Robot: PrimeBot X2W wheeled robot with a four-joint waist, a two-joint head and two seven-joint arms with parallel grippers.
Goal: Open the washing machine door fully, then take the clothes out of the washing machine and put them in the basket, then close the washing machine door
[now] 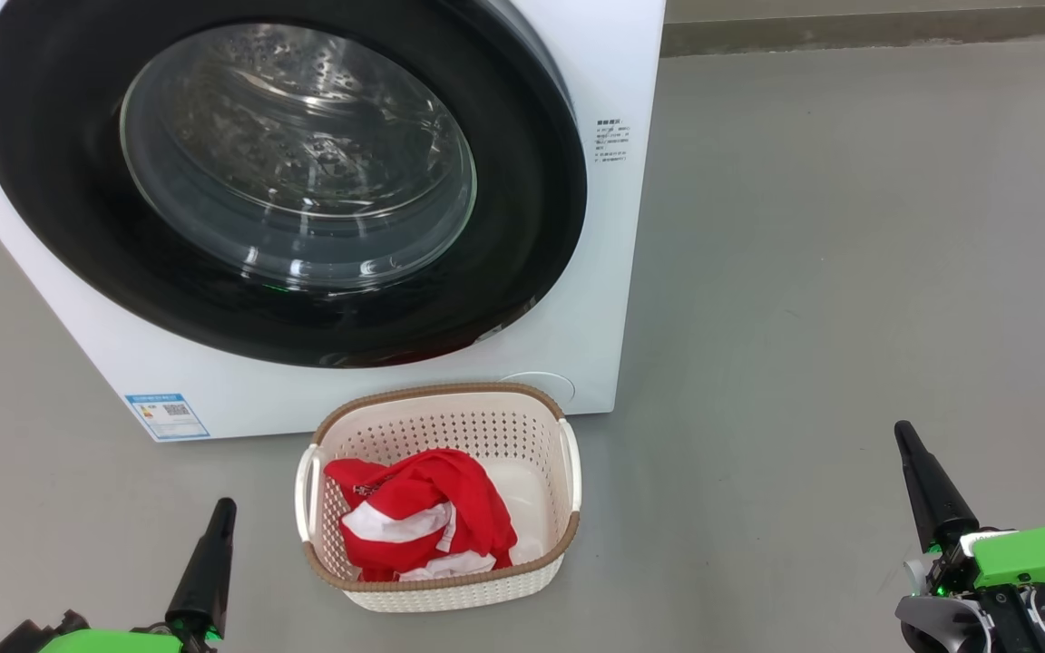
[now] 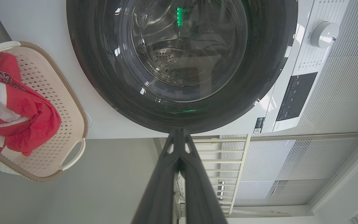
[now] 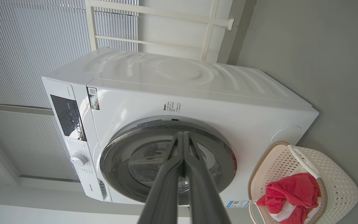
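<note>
Floor (image 1: 849,272): grey and smooth, beneath the left gripper (image 1: 226,506) and the right gripper (image 1: 903,435), with a wide stretch ahead of the right one.
Washer (image 1: 595,272): a white box standing on the floor ahead of both grippers, well past their fingertips. It is more in front of the left gripper than the right. A blue label (image 1: 166,414) sits low on its front, ahead of the left gripper.
Door (image 1: 60,227): round, with a black rim and a glass bowl in the middle. It lies flush against the washer's front, closed. In each wrist view the fingers point towards it and stay apart from it.
Basket (image 1: 450,394): cream with a brown rim, on the floor just in front of the washer. It is between the two grippers, nearer the left one, and touches neither.
Clothes (image 1: 450,508): red with white patches, bunched inside the basket, heaped towards the left gripper's side.
Left gripper: high over the floor, fingers pressed together, holding nothing.
Right gripper: well apart from the basket, fingers pressed together, holding nothing.
</note>
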